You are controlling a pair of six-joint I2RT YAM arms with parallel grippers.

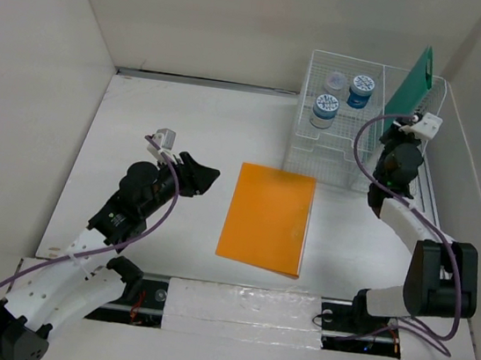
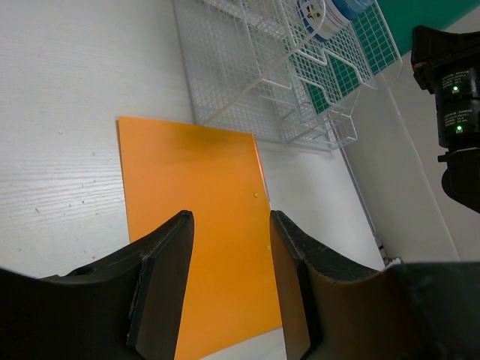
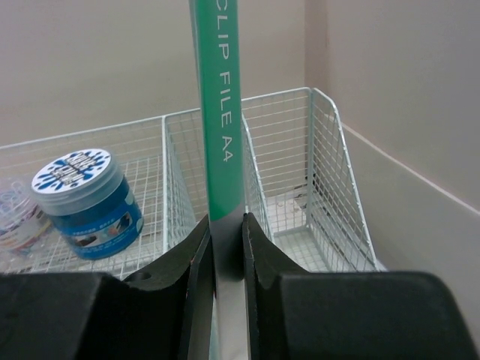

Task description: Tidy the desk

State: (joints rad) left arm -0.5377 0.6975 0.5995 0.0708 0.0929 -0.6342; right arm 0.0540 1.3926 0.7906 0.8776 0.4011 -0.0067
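Your right tool (image 3: 226,225) is pinched narrow on the near edge of the green clip file (image 3: 221,112), which stands upright straight ahead of the fingers. The wire rack (image 3: 330,165) has an empty tall compartment just to the tool's right, and a blue jar (image 3: 86,202) sits in the section to its left. The file looks lined up with the divider wire, so nudge it rightward and keep it vertical before you lower it, or the bottom edge may catch. You cannot tell from here whether that edge already rests inside. Let go only once it is seated. Your left tool (image 2: 230,217) hangs half open and empty over the orange folder (image 1: 268,217), which lies flat on the tabletop (image 1: 160,116).
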